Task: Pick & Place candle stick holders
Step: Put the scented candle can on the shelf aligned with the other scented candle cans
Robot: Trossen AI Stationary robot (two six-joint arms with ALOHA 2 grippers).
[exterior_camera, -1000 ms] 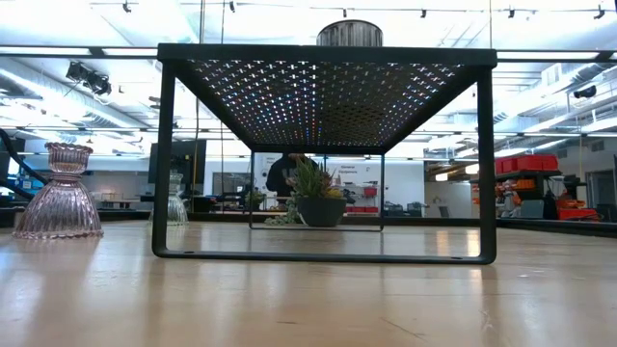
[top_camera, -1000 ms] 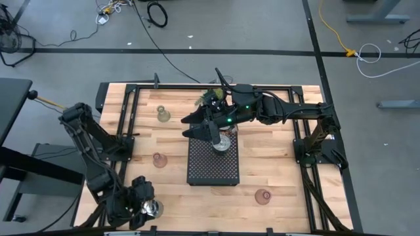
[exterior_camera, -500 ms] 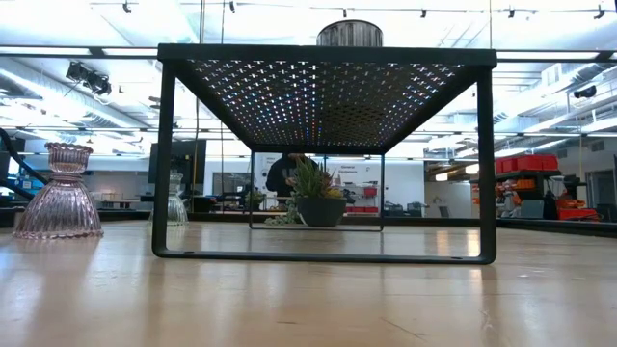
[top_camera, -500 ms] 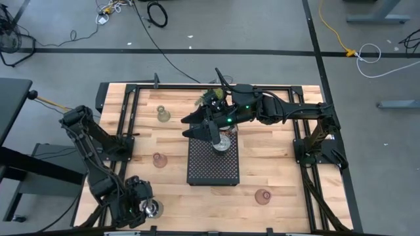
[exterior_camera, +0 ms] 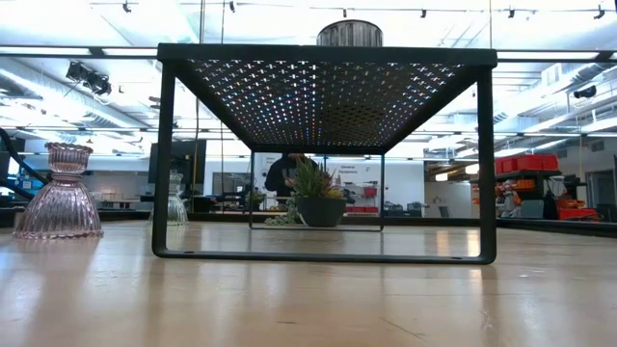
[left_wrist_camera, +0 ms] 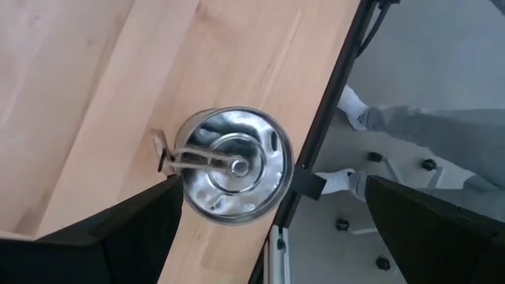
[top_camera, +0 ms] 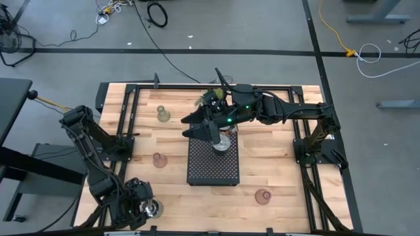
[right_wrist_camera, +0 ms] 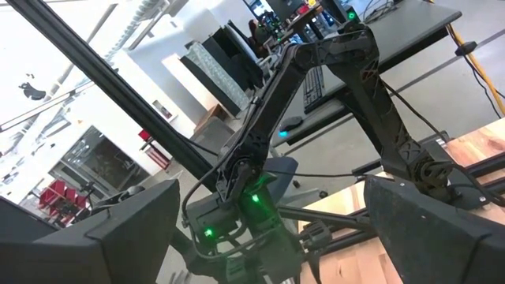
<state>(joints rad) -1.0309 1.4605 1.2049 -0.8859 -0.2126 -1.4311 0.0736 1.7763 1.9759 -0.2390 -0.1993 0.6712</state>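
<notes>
Black perforated tray [top_camera: 213, 161] taken as landmark, standing mid-table on its legs.

Over the tray's far end: right gripper [top_camera: 214, 134], fingers spread wide, nothing pinched. Directly below and just beside those fingers, a silver holder [top_camera: 223, 143] resting on the tray's top, near its far edge; contact between fingers and holder impossible to tell from above. Seen from table height as a ribbed metal cylinder [exterior_camera: 349, 33] poking up above the tray's top edge.

Well away from the tray, at the near-left table corner: left gripper [top_camera: 146, 208], fingers likewise spread wide, hanging above a second silver holder [top_camera: 153, 209]. In the left wrist view, that holder [left_wrist_camera: 234, 164] sitting between the two dark fingers [left_wrist_camera: 134, 237], round dish base close to the table's edge, apart from both fingers, not gripped.

Left of the tray, close by: a pinkish glass holder [top_camera: 159, 159], upright on the wood. Also left of the tray, toward the table's far side: a clear-greenish glass holder [top_camera: 163, 115]. Right of the tray's near end: another pinkish glass holder [top_camera: 262, 195].

Beyond the tray's far end, partly under the right arm: small green potted plant [top_camera: 211, 96], also visible through the tray's legs in the low view.
</notes>
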